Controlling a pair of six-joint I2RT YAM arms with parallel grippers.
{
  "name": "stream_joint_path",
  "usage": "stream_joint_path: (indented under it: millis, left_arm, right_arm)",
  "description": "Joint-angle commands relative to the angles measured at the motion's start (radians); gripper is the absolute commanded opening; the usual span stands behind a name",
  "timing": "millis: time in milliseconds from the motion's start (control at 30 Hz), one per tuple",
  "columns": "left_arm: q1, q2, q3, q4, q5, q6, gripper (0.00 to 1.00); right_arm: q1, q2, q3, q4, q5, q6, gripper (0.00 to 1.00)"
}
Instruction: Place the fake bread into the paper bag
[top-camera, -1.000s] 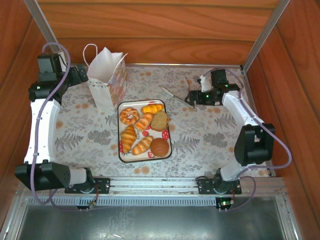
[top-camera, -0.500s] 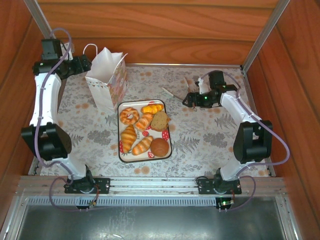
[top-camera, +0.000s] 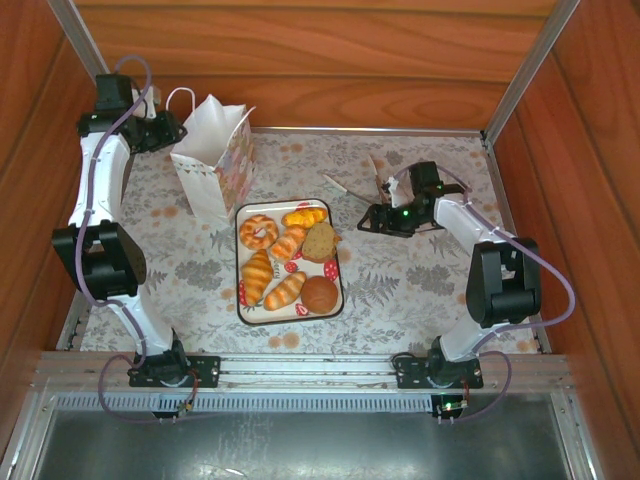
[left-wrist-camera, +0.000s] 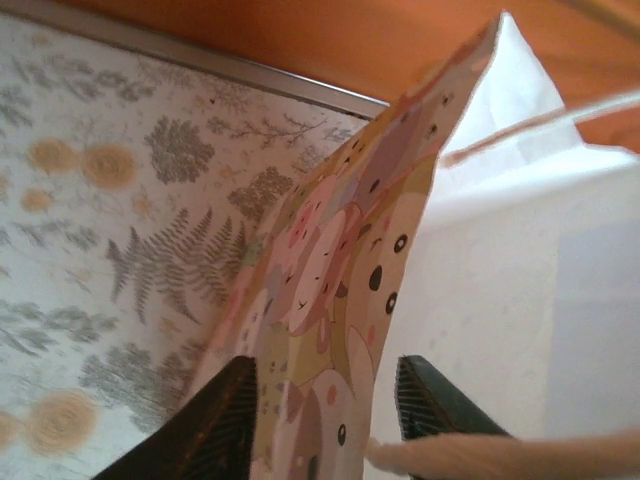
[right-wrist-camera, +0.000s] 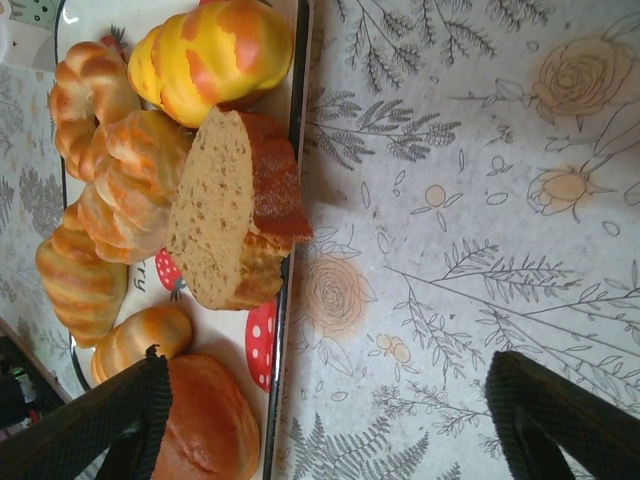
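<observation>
Locating the fake bread (top-camera: 290, 258): seven pieces, all on the white strawberry-print tray (top-camera: 342, 300), none in the paper bag (top-camera: 212, 150). Ring doughnut (top-camera: 259, 232) at the tray's far-left corner, yellow-orange roll (top-camera: 305, 216) at its far-right corner, brown slice (top-camera: 320, 241) against its right rim, round dark bun (top-camera: 320, 294) at its near-right corner. Croissants and a long roll down the tray's left half and middle.

Paper bag upright on the floral tabletop (top-camera: 400, 290), just beyond the tray's far-left corner, apart from the tray, mouth open.

Past the bag as seen from the tray, at the bag's left side, the left gripper (top-camera: 165, 130). Jaws spread, straddling the bag's pink patterned side panel (left-wrist-camera: 320, 260); contact with the paper not determinable.

Just off the tray's far-right corner, low over the tabletop, the right gripper (top-camera: 372, 220). Jaws spread wide, holding nothing. Ahead of its fingers (right-wrist-camera: 110, 425) in the wrist view: the tray's right rim, with the brown slice leaning against it.
</observation>
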Motion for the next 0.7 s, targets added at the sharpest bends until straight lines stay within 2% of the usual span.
stream_joint_path:
  millis: [0, 100, 167, 300, 333, 433, 667]
  left_arm:
    - [-0.009, 0.009, 0.012, -0.03, 0.008, 0.009, 0.25]
    - [-0.009, -0.004, 0.009, -0.036, -0.023, 0.02, 0.07]
    - [-0.009, -0.018, 0.002, -0.037, -0.042, 0.031, 0.0]
    - [-0.009, -0.064, -0.024, -0.038, -0.092, 0.052, 0.0]
    - [-0.009, -0.077, -0.033, -0.038, -0.103, 0.056, 0.0]
    - [-0.006, -0.126, -0.065, -0.038, -0.145, 0.059, 0.0]
    - [-0.005, -0.273, -0.163, -0.037, -0.23, 0.049, 0.0]
  right_arm:
    - [0.009, -0.011, -0.006, 0.006, -0.016, 0.02, 0.85]
    - [0.008, -0.018, 0.007, 0.0, 0.047, 0.024, 0.84]
    - [0.008, -0.02, 0.028, -0.007, 0.092, 0.014, 0.85]
    - [0.007, 0.004, 0.114, -0.041, 0.229, -0.045, 0.9]
    - [0.007, 0.045, 0.144, -0.056, 0.255, -0.07, 0.95]
    - [0.007, 0.113, 0.229, -0.087, 0.329, -0.163, 0.99]
    - [0.006, 0.248, 0.335, -0.071, 0.483, -0.306, 1.0]
